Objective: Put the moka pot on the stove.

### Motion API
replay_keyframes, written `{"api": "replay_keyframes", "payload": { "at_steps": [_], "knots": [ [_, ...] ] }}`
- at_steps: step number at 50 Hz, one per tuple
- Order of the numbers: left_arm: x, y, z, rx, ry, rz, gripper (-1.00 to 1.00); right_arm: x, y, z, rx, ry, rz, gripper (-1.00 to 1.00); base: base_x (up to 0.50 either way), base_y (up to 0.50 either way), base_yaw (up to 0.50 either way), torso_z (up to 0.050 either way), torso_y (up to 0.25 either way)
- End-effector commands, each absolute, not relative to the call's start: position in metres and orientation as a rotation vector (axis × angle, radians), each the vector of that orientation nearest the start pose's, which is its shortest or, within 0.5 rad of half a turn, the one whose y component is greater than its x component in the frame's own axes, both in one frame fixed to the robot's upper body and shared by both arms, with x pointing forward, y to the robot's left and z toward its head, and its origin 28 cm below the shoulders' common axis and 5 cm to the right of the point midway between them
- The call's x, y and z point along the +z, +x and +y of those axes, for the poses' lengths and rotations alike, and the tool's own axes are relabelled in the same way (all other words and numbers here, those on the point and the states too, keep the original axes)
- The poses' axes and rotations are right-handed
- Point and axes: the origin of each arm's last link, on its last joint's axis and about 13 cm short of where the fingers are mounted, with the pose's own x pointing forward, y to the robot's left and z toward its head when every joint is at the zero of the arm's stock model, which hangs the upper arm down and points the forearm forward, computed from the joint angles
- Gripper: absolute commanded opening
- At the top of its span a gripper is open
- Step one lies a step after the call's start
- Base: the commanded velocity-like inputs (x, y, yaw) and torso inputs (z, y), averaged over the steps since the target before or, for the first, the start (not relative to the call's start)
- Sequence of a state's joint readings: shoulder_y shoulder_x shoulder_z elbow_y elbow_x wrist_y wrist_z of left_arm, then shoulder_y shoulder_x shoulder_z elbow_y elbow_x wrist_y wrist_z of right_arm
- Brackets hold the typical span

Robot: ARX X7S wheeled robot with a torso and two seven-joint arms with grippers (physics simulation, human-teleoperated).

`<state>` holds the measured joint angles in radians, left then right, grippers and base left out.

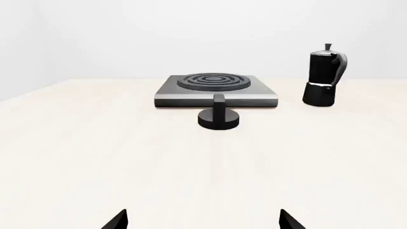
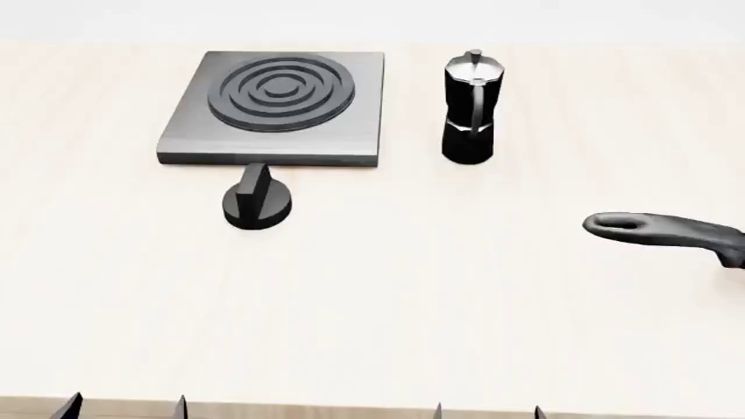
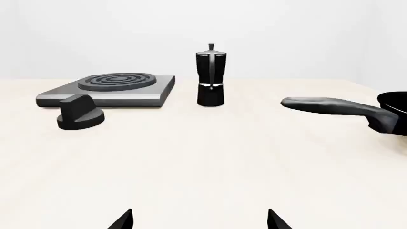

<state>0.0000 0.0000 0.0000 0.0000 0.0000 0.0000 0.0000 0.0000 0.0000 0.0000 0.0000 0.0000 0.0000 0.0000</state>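
The moka pot (image 2: 470, 106) stands upright on the table just right of the stove (image 2: 277, 109), apart from it. It also shows in the left wrist view (image 1: 325, 76) and the right wrist view (image 3: 210, 76). The stove is a grey slab with a ring burner, seen in the left wrist view (image 1: 216, 90) and the right wrist view (image 3: 108, 90). My left gripper (image 2: 125, 407) and right gripper (image 2: 488, 410) are at the table's near edge, both open and empty, far from the pot. Only the fingertips (image 1: 117, 220) (image 3: 123, 220) show.
A short black dial knob (image 2: 257, 201) sits on the table in front of the stove, also in the wrist views (image 1: 218, 116) (image 3: 79, 114). A black pan's long handle (image 2: 664, 231) reaches in from the right, also in the right wrist view (image 3: 337, 107). The table (image 2: 372, 314) is pale wood.
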Motion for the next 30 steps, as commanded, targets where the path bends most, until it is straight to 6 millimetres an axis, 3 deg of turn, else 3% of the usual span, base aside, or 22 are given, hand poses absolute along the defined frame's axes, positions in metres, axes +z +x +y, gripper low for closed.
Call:
{"api": "replay_keyframes", "payload": {
  "at_steps": [1, 9, 30],
  "knots": [
    [0.013, 0.211, 0.205, 0.0, 0.001, 0.006, 1.0, 0.013, 0.211, -0.096, 0.0, 0.0, 0.0, 1.0, 0.0, 0.0, 0.0, 0.0, 0.0],
    [0.017, 0.212, 0.205, -0.013, 0.008, -0.017, 1.0, 0.009, 0.214, -0.096, -0.007, -0.031, 0.011, 1.0, 0.0, 0.0, 0.0, 0.0, 0.0],
    [0.028, 0.214, 0.204, -0.011, 0.073, -0.083, 1.0, 0.027, 0.214, -0.099, -0.034, -0.043, -0.064, 1.0, 0.0, 0.0, 0.0, 0.0, 0.0]
  ]
}}
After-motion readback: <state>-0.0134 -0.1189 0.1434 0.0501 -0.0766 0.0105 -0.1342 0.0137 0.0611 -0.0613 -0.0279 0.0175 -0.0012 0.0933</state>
